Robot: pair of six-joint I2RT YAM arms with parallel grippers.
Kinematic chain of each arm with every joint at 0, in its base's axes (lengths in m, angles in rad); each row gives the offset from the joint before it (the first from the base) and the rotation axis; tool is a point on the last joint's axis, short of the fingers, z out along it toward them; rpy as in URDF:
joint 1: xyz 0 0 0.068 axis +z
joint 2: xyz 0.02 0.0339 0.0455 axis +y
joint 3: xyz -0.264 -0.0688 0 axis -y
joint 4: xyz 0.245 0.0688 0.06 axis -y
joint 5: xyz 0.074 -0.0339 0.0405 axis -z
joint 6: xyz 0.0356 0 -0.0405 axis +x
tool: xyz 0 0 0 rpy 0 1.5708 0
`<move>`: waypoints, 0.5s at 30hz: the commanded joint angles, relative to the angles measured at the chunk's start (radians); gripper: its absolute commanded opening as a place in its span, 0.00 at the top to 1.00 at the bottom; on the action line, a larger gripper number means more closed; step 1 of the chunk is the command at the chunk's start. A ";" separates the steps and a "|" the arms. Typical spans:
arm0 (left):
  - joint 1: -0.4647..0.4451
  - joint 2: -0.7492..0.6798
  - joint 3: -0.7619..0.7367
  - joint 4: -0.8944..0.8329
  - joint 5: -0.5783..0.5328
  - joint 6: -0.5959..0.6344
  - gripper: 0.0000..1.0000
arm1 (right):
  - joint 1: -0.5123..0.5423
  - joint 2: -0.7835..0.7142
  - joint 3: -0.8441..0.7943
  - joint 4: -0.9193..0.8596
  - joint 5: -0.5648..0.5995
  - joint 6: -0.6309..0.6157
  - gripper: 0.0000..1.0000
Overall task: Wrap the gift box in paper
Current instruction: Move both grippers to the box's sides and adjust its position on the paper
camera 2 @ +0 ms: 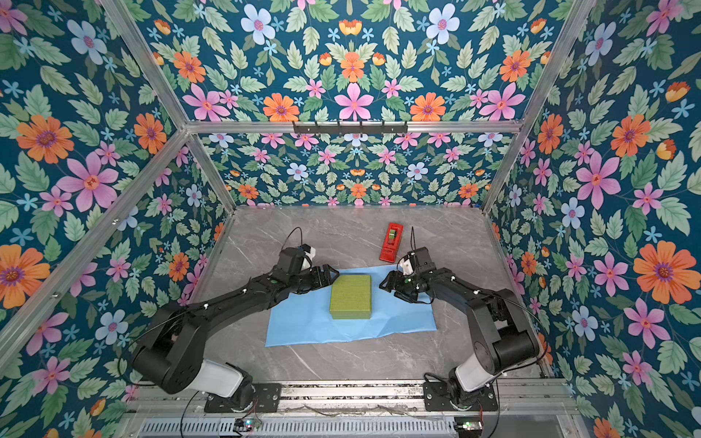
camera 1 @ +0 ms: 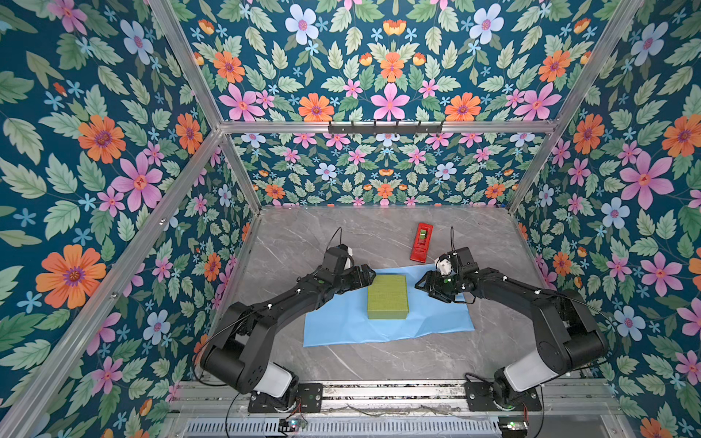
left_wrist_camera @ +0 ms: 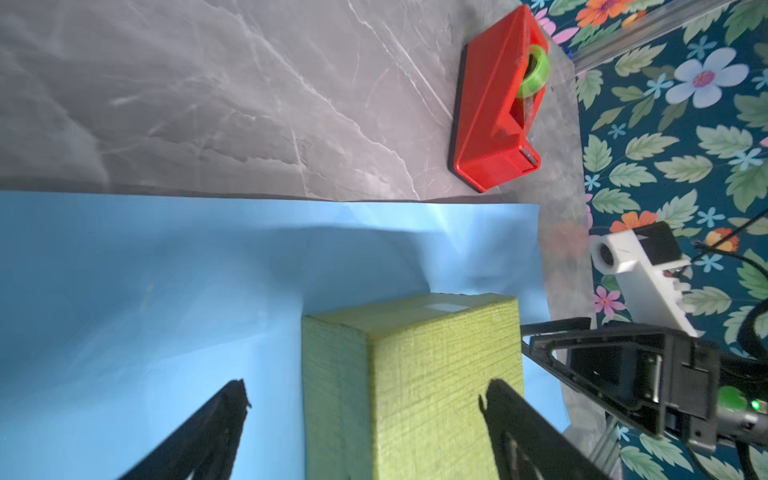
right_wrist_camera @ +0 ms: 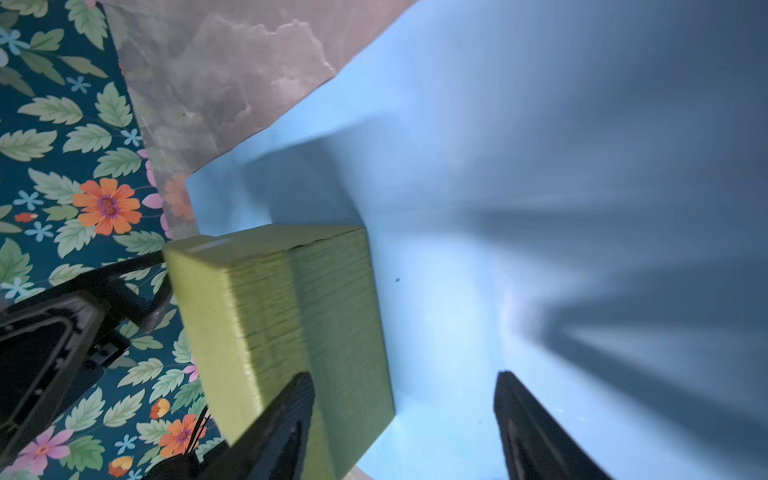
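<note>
1. One big sheet of paper (camera 1: 428, 322) lies flat on the table (camera 1: 303, 235), light blue side up, with no edge lifted. Judging by that, the step in hand is the first fold. It would go best by pinching one side edge near its middle, lifting it clear, then drawing it over the top in a smooth arc so the sheet neither tears nor drags.
2. The box (camera 1: 387, 297) sits on the paper, about the middle of the sheet in both top views. It probably needs steadying from the opposite side while the paper is pulled, or it may slide.
3. The left gripper (camera 1: 371, 276) hangs just beside the box's far left corner; I cannot tell whether it touches. Its jaws are spread wide and hold nothing. In the left wrist view one finger (left_wrist_camera: 224, 424) is over paper and the other (left_wrist_camera: 511, 424) shows against the box.
4. The right gripper (camera 1: 419, 284) hovers over the paper near the box's far right corner, apart from it, jaws parted and empty.
5. The tape dispenser (camera 1: 421, 242) stands on bare table beyond the paper's far edge.
</note>
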 commanded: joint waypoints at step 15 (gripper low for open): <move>-0.010 0.109 0.014 -0.032 -0.058 0.081 0.08 | -0.035 0.023 -0.100 0.016 0.012 -0.009 0.43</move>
